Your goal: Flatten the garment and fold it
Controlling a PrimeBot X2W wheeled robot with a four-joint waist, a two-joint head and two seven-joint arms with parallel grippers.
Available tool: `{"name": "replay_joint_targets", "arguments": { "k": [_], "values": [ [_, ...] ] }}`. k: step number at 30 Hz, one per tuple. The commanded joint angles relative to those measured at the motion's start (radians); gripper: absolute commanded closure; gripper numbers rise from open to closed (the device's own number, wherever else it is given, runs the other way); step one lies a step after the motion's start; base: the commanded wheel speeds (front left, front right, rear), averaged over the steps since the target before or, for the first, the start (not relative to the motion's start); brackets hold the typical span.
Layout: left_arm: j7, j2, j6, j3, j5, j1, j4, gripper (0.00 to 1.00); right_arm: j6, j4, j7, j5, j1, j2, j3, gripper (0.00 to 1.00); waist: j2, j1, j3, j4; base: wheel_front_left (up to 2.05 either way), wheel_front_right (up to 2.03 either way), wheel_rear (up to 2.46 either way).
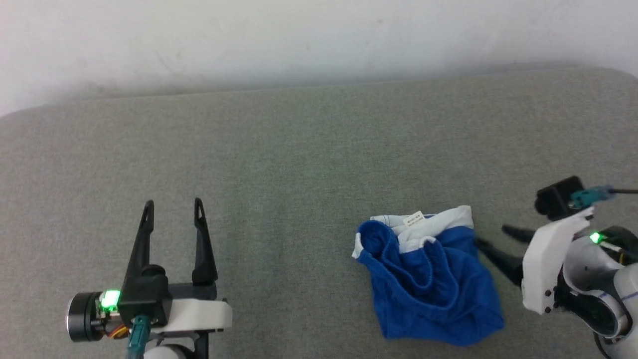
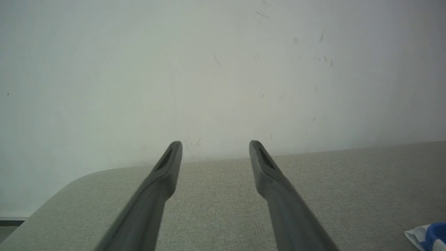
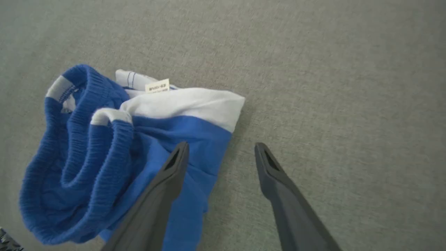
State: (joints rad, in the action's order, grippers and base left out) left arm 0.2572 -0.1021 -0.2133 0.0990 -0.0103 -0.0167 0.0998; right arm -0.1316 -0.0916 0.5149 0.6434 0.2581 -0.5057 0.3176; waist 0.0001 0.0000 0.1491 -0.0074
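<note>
Head view | garment seen crumpled on grey surface | right gripper spread wide, empty, just beside its edge | left gripper spread wide, empty, well apart

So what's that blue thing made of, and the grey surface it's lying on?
The garment: likely soft knit fabric, matte; it crumples in folds and has ribbed, gathered bands. The surface: probably woven grey upholstery cloth, matte, with a fine speckled weave; rounded corners suggest padding.
</note>
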Motion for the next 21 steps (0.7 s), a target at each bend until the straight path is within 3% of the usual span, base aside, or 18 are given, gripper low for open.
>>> {"name": "replay_joint_targets", "arguments": {
  "k": [1,6,12,13,14,21],
  "values": [
    [0.005,0.002,0.002,0.004,0.000,0.020,-0.003,0.00,0.001,-0.015,0.054,0.053,0.025,-0.010,0.026,0.00,-0.0001,0.0000,0.023,0.027,0.00,0.00,0.00],
    [0.005,0.011,0.003,0.015,-0.003,0.041,-0.006,0.00,0.001,-0.088,0.173,0.150,0.085,-0.054,0.154,0.00,-0.0001,0.0000,0.059,0.070,0.00,0.00,0.00],
    [0.005,0.017,-0.002,0.005,-0.007,0.044,-0.009,0.00,0.001,-0.184,0.147,0.173,0.098,-0.050,0.309,0.00,-0.0001,0.0000,0.072,0.091,0.00,0.00,0.00],
    [0.005,0.016,-0.004,-0.001,-0.008,0.040,-0.007,0.00,0.001,-0.186,0.123,0.179,0.104,-0.050,0.321,0.55,-0.0001,0.0000,0.071,0.086,0.00,0.00,0.00],
    [0.005,0.015,-0.005,-0.008,-0.008,0.035,-0.005,0.00,0.001,-0.182,0.106,0.184,0.111,-0.055,0.337,1.00,-0.0001,0.0000,0.068,0.079,0.00,0.00,0.00],
    [0.005,0.001,-0.017,-0.059,-0.011,-0.009,0.019,0.00,0.001,-0.085,-0.023,0.182,0.198,-0.133,0.406,1.00,-0.0001,0.0000,0.045,-0.047,0.00,0.00,0.00]
  ]
}}
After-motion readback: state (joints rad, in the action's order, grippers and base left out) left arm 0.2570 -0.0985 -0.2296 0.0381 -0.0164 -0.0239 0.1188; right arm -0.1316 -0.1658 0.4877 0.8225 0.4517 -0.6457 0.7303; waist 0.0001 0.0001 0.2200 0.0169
